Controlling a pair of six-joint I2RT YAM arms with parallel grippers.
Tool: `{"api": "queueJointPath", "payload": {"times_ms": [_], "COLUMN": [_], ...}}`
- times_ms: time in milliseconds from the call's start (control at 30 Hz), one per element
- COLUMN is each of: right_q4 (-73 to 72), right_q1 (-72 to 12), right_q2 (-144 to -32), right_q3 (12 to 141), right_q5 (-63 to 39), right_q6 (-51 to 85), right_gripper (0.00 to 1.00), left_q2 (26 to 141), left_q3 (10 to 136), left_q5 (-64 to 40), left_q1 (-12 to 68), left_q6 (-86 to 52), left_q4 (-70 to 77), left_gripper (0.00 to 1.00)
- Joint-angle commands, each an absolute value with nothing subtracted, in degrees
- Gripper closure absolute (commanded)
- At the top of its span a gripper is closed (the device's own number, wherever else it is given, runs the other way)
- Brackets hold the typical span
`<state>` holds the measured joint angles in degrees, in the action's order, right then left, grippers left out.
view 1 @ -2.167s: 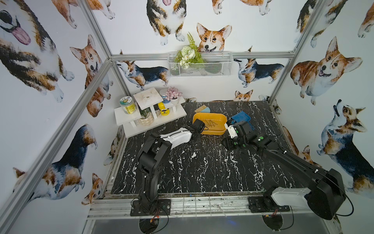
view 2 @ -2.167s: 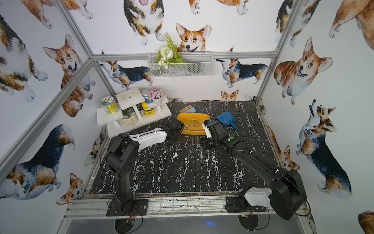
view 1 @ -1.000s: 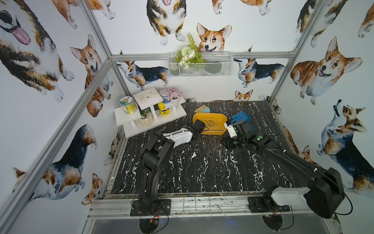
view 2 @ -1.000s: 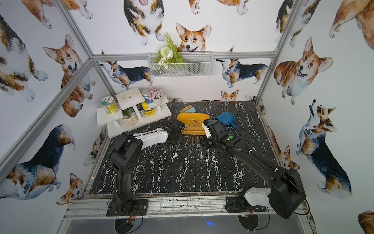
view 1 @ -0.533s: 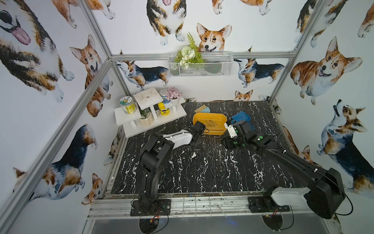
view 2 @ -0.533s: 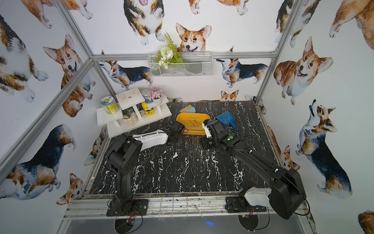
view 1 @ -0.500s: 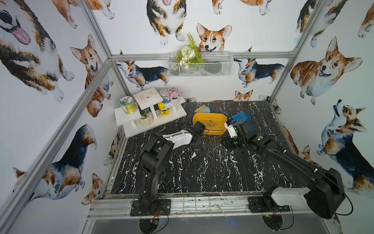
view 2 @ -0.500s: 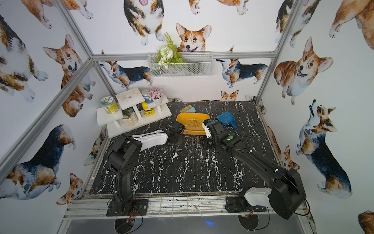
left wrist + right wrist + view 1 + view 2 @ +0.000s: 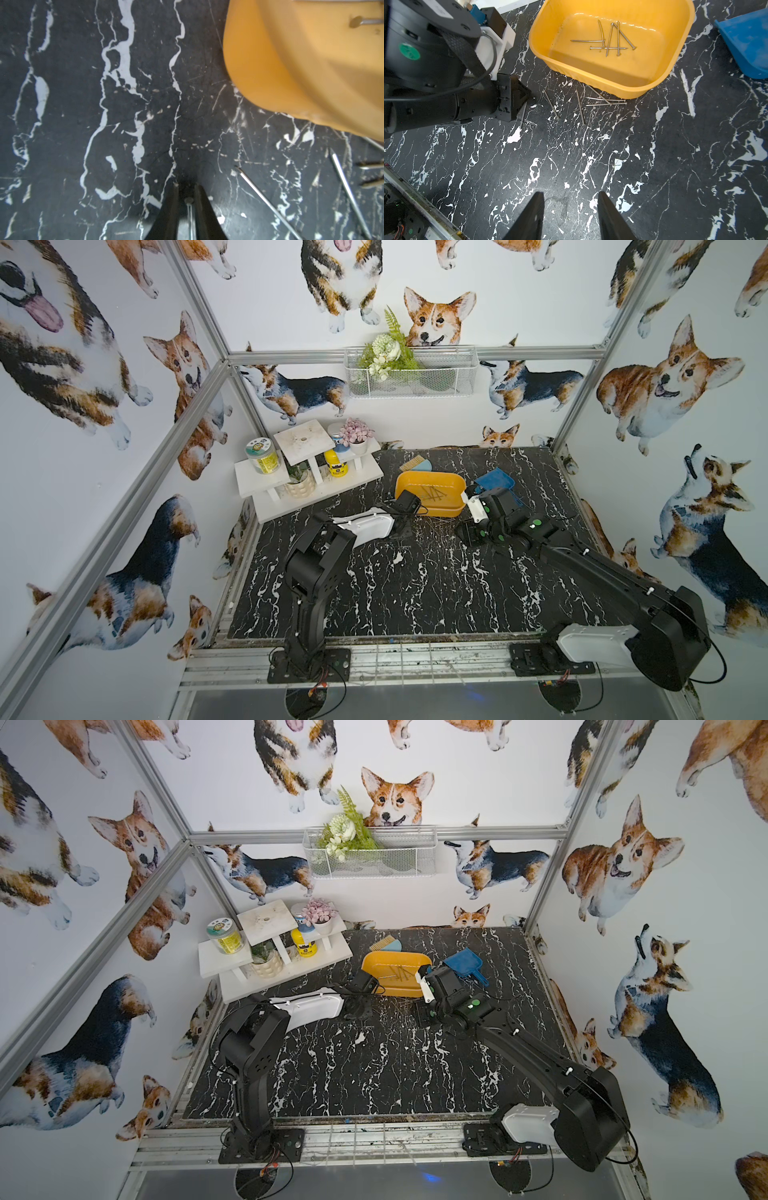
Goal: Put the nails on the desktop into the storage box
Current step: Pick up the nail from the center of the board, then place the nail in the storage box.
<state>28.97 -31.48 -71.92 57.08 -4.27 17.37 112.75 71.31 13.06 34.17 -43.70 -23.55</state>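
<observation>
Seen from above, with the back wall at twelve o'clock, the black desktop [image 9: 415,593] veined in white has a shallow yellow-orange box [image 9: 415,483] near twelve. The box is rectangular with rounded corners and a thick rim. In the right wrist view about six nails [image 9: 617,38] lie crossed in a loose heap on its floor. They are thin, straight and grey with small flat heads, and one is slightly bowed. Five more nails [image 9: 580,107] lie flat on the desktop at the box's six o'clock side. Three of them are bunched just beside or under its rim, and two lie apart towards seven. They are hard to tell from the white veins in both top views. The left gripper [image 9: 187,186] is low over the desktop at the box's seven o'clock. Its jaws are narrow and stand either side of one nail [image 9: 189,212], with a thin slit visible on each side of the shaft. That nail's flat head sits just inside the fingertips. The right gripper [image 9: 570,192] hangs over bare desktop at the box's five o'clock, with its jaws moderately apart and nothing between them. A blue dustpan [image 9: 494,481] lies at the box's three o'clock. A white shelf [image 9: 307,485] stands at the desktop's ten o'clock.
</observation>
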Motion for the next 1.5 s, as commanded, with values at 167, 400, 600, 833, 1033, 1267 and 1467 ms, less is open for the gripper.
{"api": "queueJointPath", "payload": {"times_ms": [167, 400, 600, 833, 1033, 1267, 1467], "right_q4": [27.0, 27.0, 26.8, 26.7, 26.5, 26.6, 27.9], "right_q1": [-31.5, -31.5, -31.5, -31.5, -31.5, -31.5, -31.5], "right_q2": [-71.9, -71.9, -72.0, -72.0, -71.7, -70.9, -69.8], "right_q3": [57.5, 57.5, 57.5, 57.5, 56.9, 56.3, 56.4], "right_q5": [-4.2, -3.9, -4.0, -4.2, -4.1, -3.8, -3.4], "right_q6": [17.9, 17.8, 17.9, 17.8, 17.9, 17.9, 17.8], "right_gripper": [0.53, 0.53, 0.54, 0.54, 0.53, 0.53, 0.54], "left_q2": [113.7, 114.3, 113.6, 111.3, 108.7, 107.2, 114.0], "left_q3": [70.2, 70.5, 69.3, 71.2, 75.0, 84.2, 101.2], "left_q5": [10.2, 9.7, 9.8, 10.9, 11.5, 11.7, 10.3], "left_q1": [34.8, 35.0, 35.1, 34.9, 34.8, 33.9, 31.1], "left_q6": [-44.4, -44.7, -45.0, -43.9, -42.4, -39.9, -38.0], "left_q4": [-28.4, -28.3, -28.1, -30.6, -33.8, -38.7, -43.2], "left_gripper": [0.82, 0.89, 0.94, 1.0, 1.0, 1.0, 1.0]}}
